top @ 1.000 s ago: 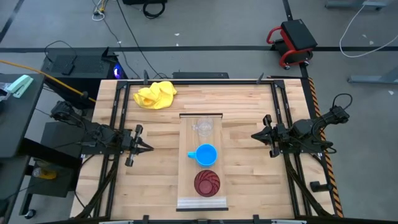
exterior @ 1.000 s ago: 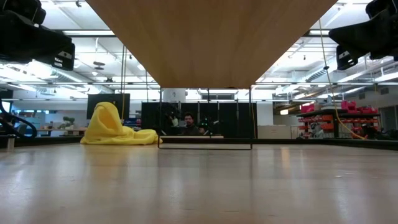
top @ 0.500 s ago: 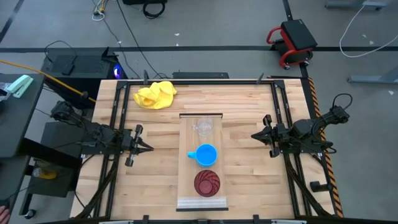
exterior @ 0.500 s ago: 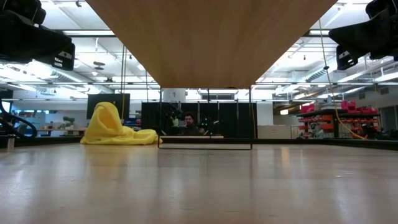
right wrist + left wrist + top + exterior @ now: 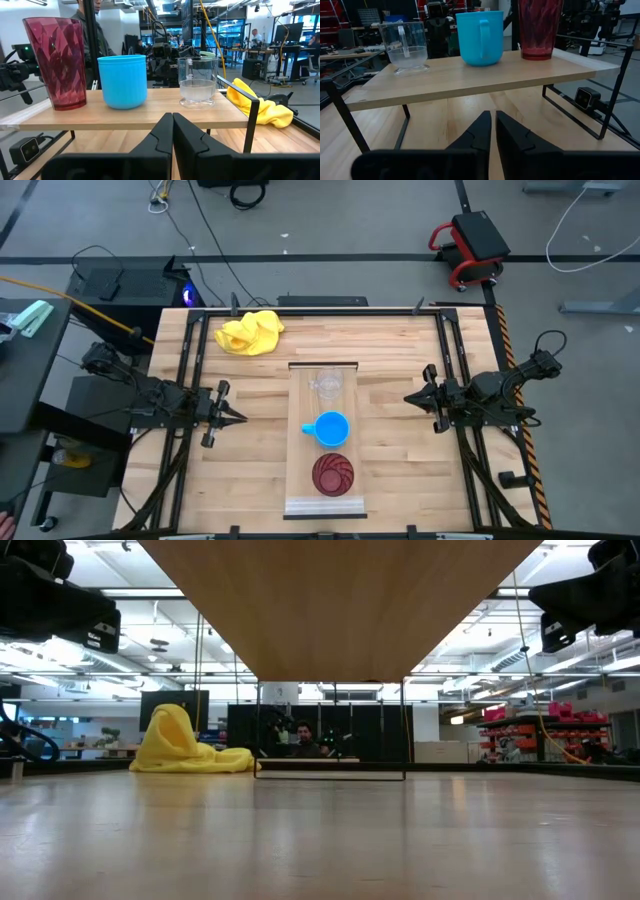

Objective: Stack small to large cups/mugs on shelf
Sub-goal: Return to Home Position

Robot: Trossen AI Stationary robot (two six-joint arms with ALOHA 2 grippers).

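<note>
Nothing moved; red cup (image 5: 332, 474) stays on shelf (image 5: 300, 395).

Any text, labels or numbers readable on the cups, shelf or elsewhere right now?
No readable text.
The small clear plastic cup, bright blue handled mug, dark red ribbed cup and light wood plank shelf bear no markings.
Anything in the room behind is too blurred to read.

The left wrist view crops the top of the red cup (image 5: 536, 30).

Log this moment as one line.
shelf: clear cup, blue mug, red cup in row | left end effector: shut, parked left | right end effector: shut, parked right
</note>
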